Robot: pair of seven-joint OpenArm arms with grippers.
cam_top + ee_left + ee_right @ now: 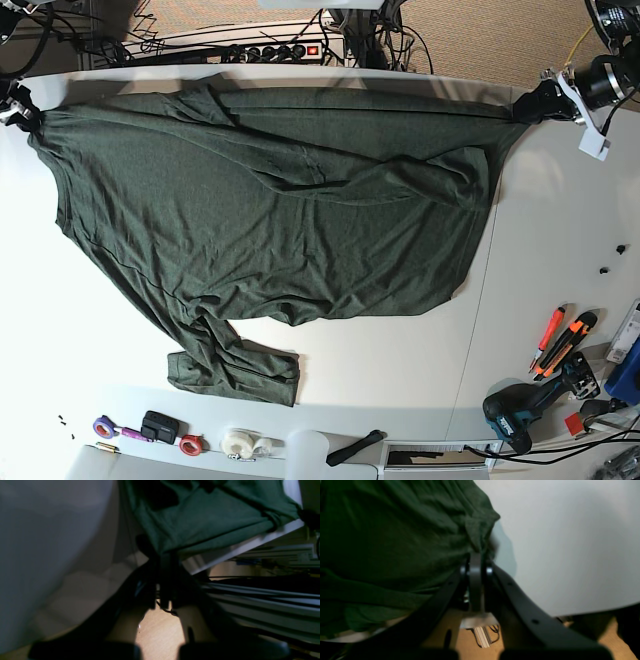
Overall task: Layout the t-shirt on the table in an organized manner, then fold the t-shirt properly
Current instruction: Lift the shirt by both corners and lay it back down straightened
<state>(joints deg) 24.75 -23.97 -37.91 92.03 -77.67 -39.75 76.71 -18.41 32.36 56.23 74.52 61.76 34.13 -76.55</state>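
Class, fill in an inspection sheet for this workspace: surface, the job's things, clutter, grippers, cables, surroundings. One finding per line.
Surface: white table, thin dark seam.
Job's things: t-shirt spread out, wrinkled, one sleeve bunched at the near edge.
Clutter: tape rolls, cutters, cordless drill.
Grippers: left gripper and right gripper each shut on a t-shirt corner at the far edge.
Cables: power strip with leads behind the table.
Surroundings: brown floor.

Teal cordless drill (520,412), orange utility knife (567,340), red cutter (549,329), tape rolls (239,441), power strip (262,50).
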